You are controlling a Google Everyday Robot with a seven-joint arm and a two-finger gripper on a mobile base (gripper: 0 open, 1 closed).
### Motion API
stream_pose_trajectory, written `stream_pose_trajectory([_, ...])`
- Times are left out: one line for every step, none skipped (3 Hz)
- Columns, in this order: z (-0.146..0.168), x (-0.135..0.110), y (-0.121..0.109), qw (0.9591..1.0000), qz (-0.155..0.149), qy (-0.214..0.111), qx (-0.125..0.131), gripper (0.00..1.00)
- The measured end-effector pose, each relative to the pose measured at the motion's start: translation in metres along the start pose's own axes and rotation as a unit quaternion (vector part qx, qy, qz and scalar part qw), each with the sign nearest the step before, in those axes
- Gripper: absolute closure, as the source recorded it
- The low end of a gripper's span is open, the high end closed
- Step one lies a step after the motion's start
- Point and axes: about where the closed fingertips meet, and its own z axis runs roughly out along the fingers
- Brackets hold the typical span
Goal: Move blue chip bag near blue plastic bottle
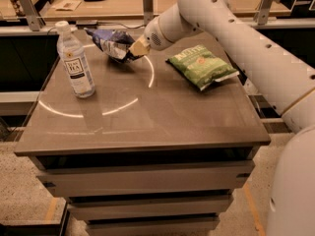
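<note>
Crinkly foil blue chip bag point(114, 42) in pincer point(137, 48) over glossy table point(147, 122).

Table point(147, 124) — three items, left to right.
Bottle point(75, 60) upright at left; blue bag point(113, 42) right of it, toward the back — gripper point(136, 48) clamped on its right end; green bag point(202, 65) farther right.

counter point(162, 117): grey-brown top | blue plastic bottle point(75, 63) upright at 10 o'clock | green chip bag point(201, 65) flat at 2 o'clock | end effector point(134, 50) at 12 o'clock, pinching blue chip bag point(113, 43); bag-to-counter contact unclear
</note>
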Motion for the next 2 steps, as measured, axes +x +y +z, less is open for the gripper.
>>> stream_pose_trajectory([-0.0044,-0.0034,0.0219,0.9992,-0.008,-0.007,-0.039,1.00])
stream_pose_trajectory([-0.0066,-0.0107,0.0312,0.9978,-0.029,-0.022,-0.055,1.00])
